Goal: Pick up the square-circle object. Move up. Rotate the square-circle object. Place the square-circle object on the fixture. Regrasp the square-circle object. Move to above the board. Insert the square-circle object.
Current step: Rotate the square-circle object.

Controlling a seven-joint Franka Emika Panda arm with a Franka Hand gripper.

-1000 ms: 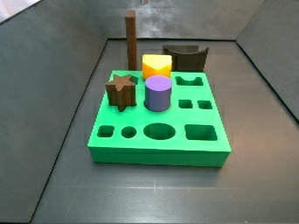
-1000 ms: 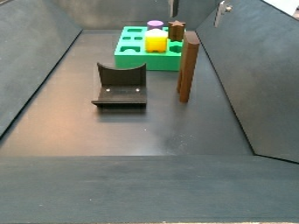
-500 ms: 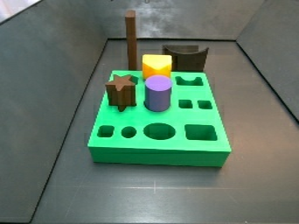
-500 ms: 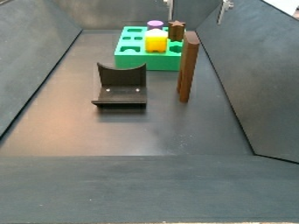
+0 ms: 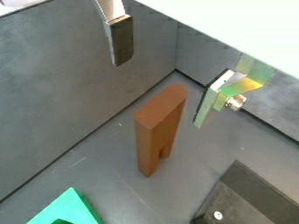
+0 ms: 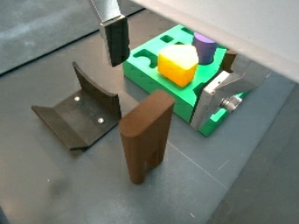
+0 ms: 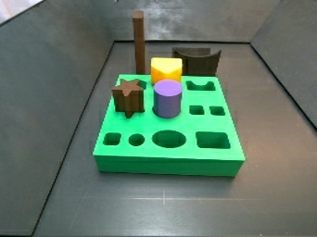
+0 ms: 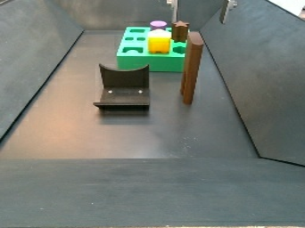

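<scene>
While my end effector (image 5: pixel 163 61) hangs above the peg, I see its fingers spread wide with nothing between them; one dark-padded finger (image 5: pixel 121 40) and the other finger (image 5: pixel 218 98) sit on either side of the gap in both wrist views, same in the other wrist picture (image 6: pixel 163 70). In a side view only a small bit of the end effector (image 8: pixel 227 11) pokes in at the top edge, above and slightly beyond the peg.

Peg (image 5: pixel 158 129) stands upright on the dark surface (image 5: pixel 82 114), clear of both fingers, not gripped. In both wrist views I look down on its flat top end (image 6: pixel 145 137). In both side views it stands as a tall slim brown post (image 8: pixel 190 70) (image 7: pixel 140 43), free-standing, just beside the end of the board, not in any hole.

Fixture (image 6: pixel 79 115) sits on the surface near the peg, apart from it, scooped side up; in both side views it shows as a dark blocky stand (image 8: pixel 123 87) (image 7: pixel 196 61) beside the board's end.

Board (image 7: pixel 168 128) is the green slab with cut holes. Standing in it: a yellow block (image 7: pixel 166 70), a purple cylinder (image 7: pixel 168 98) and a brown star peg (image 7: pixel 128 95). I also see the board (image 6: pixel 176 83) with the yellow block (image 6: pixel 177 64) in a wrist view, beyond the peg.
</scene>
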